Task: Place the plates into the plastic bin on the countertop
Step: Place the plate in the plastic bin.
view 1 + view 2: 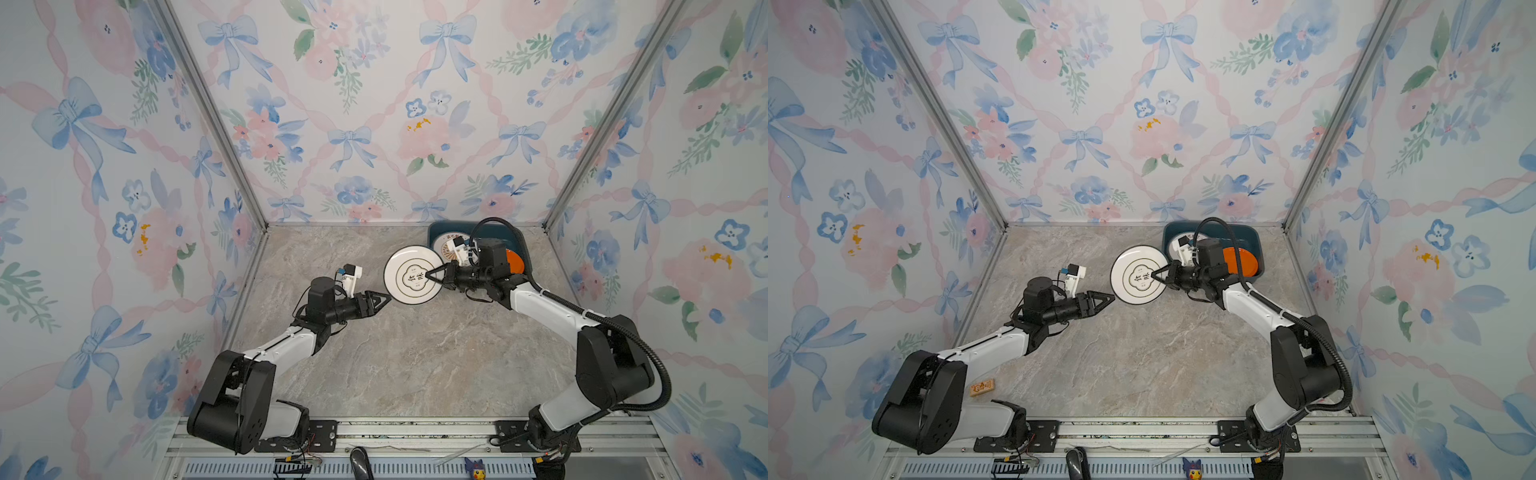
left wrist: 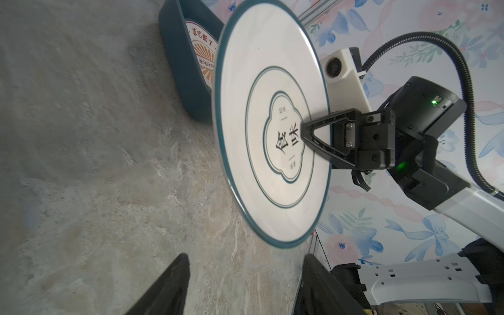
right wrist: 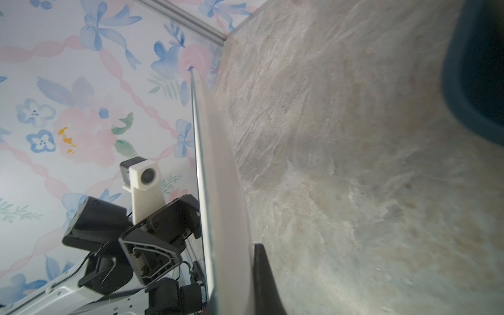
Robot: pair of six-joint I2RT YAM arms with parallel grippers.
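1. Top views, both of them: the right gripper [image 1: 428, 275] is clamped on the white emblem plate [image 1: 409, 272], reaching in over the rim as far as the emblem at its middle.
2. The plate hangs clear above the countertop [image 1: 415, 357], face up to the camera. It sits just beside the plastic bin [image 1: 446, 226] and outside its walls.
3. Left wrist view, close up: teal rim, teal-lined emblem, black characters. The plate [image 2: 272, 191] is raised off the marble with the right gripper [image 2: 302, 130] biting across its edge.
4. Left gripper [image 2: 245, 257]: jaws spread wide, nothing between them, just short of the plate's rim. In a top view it [image 1: 1106, 298] points at the plate from the side away from the bin.
5. Inside the bin there's a sunburst plate [image 1: 445, 249] at the end nearest the held plate and an orange plate [image 1: 519, 262] at the other end. Both are partly hidden behind the right arm.
6. Right wrist view: the plate [image 3: 218, 191] shows edge-on, and the bin's rounded corner [image 3: 461, 90] is in sight, apart from it.
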